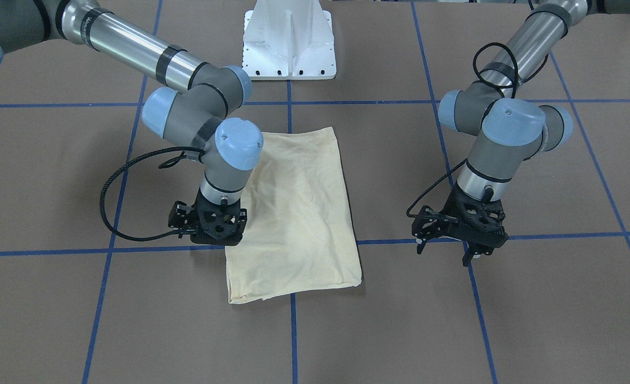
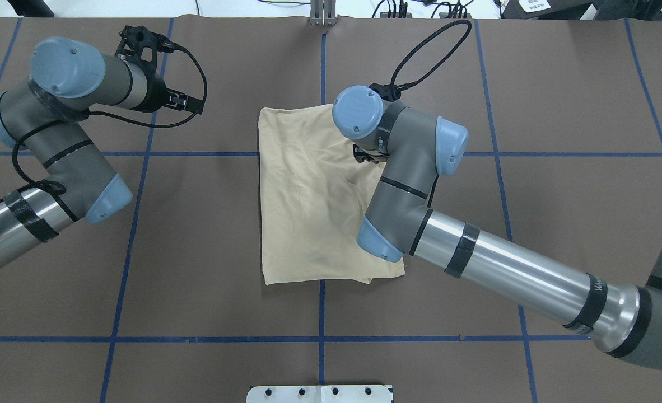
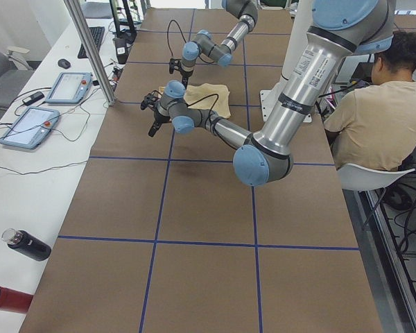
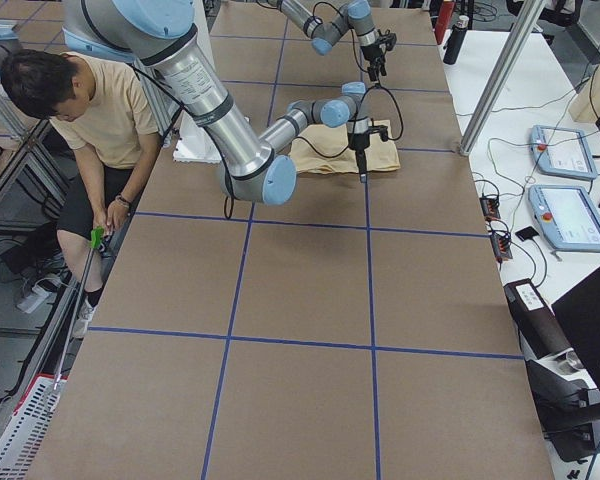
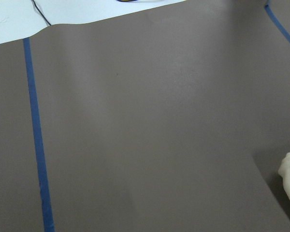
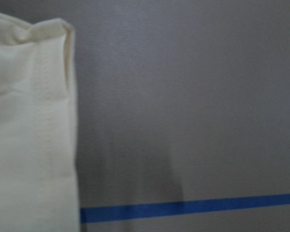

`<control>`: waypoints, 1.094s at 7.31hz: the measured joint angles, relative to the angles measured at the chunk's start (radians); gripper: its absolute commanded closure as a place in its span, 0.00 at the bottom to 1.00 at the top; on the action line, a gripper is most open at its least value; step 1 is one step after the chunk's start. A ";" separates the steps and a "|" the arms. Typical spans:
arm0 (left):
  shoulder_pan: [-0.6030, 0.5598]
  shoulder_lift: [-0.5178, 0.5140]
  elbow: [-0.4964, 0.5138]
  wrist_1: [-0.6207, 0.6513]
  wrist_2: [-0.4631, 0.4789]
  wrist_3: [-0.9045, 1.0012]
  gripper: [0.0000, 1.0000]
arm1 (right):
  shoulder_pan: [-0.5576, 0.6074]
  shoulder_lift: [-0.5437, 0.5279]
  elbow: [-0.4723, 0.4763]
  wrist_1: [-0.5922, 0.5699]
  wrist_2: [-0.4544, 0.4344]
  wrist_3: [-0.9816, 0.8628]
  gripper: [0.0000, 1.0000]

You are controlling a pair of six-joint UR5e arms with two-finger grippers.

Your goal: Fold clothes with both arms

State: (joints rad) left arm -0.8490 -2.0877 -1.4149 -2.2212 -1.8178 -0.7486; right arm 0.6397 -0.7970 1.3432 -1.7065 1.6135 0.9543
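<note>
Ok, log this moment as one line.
cloth: pale cream-yellow knit shirt, folded rectangle, flat on brown table | right gripper: over its edge, jaws hidden | left gripper: open, off shirt, above table

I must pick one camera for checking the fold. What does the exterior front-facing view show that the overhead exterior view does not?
Only front-facing: the black body of the right gripper in plain sight over the edge of the pale cream-yellow folded shirt. Only overhead: black cables beyond the table's far edge. Both: the shirt lying as one rectangle, the grey right arm bent over one long side of it.
</note>
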 measured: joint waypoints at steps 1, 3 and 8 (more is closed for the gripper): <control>0.000 0.000 -0.001 0.000 0.000 0.000 0.00 | 0.036 -0.062 0.074 -0.012 0.010 -0.073 0.00; 0.001 0.000 -0.017 0.000 -0.009 -0.009 0.00 | 0.080 -0.115 0.184 -0.011 0.047 -0.114 0.00; 0.234 0.096 -0.282 0.020 0.008 -0.344 0.00 | 0.025 -0.320 0.461 0.248 0.093 0.126 0.00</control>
State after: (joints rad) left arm -0.6152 -1.9915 -1.6965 -2.2009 -1.8099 -1.0930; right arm 0.6646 -1.1167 1.8040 -1.4580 1.7065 1.0801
